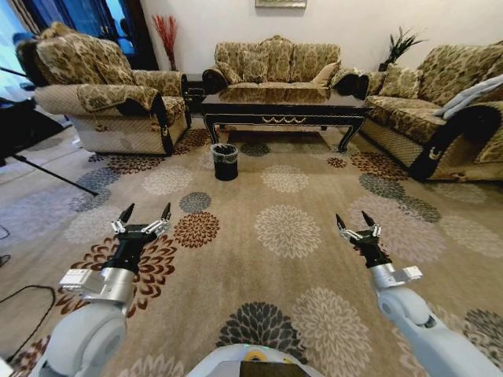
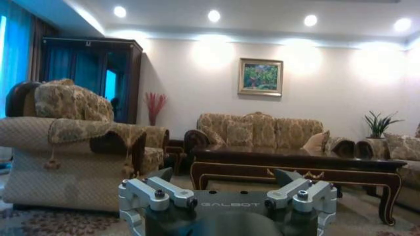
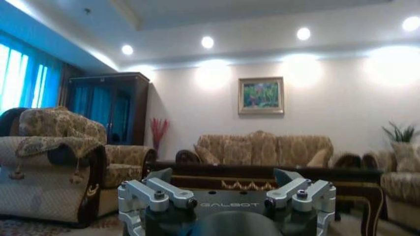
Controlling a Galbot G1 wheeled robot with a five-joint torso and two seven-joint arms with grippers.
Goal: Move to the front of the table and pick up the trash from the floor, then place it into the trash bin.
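Head view shows the beige flower-medallion carpet floor (image 1: 314, 196), the long dark glossy wooden table (image 1: 283, 106) far ahead, the small round black trash bin (image 1: 225, 161) before it, and 2 spread-fingered, empty grippers, left gripper (image 1: 145, 214), right gripper (image 1: 355, 221), hovering low.

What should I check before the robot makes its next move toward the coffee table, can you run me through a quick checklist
1. Left gripper open and holding nothing: ok, it is held out low over the floor.
2. Right gripper open and holding nothing: ok, also held out ahead.
3. Robot at the front of the table: not ok, a stretch of carpet lies between them.
4. Trash bin upright and reachable: ok, it stands on the floor in front of the table's left end, liner over its rim.
5. Trash located: cannot tell, no litter piece is clear on the patterned carpet.
6. Path ahead free of obstacles: ok, open carpet up to the bin.
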